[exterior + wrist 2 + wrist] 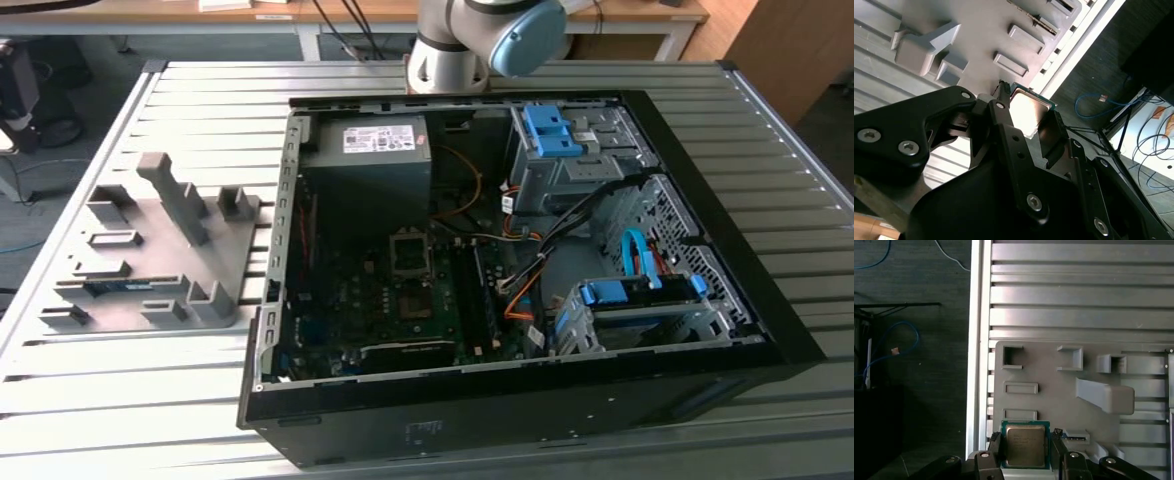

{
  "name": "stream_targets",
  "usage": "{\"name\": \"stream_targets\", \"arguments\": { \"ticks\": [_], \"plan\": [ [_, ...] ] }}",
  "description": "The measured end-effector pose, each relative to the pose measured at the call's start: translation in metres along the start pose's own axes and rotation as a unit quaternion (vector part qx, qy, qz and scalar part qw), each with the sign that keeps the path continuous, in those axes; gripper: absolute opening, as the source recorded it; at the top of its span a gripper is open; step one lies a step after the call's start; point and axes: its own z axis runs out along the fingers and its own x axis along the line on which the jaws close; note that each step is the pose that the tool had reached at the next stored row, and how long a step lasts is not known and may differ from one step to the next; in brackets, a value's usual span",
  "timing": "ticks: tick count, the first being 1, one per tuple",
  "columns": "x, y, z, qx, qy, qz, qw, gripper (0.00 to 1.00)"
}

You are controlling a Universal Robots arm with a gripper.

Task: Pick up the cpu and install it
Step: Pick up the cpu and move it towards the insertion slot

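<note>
The gripper (1025, 452) squeezes the square cpu (1025, 442) between 2 fingers (995, 446), which hide its side edges. Its flat silver top faces the first wrist view's camera.

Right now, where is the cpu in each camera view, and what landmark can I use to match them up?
First wrist view: the cpu sits inside the gripper, over the grey parts tray.
Second wrist view: the cpu, silver top showing, is in the gripper, near the tray's edge.
Exterior view: the shared landmark, the tray, lies at the exterior view's left of the PC case.
</note>
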Motion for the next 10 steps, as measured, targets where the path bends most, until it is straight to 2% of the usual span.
{"name": "stream_targets", "arguments": {
  "ticks": [10],
  "plan": [
    [0.0004,0.0004,-0.012,0.0,0.0,0.0,1.0,0.47]
  ]
}}
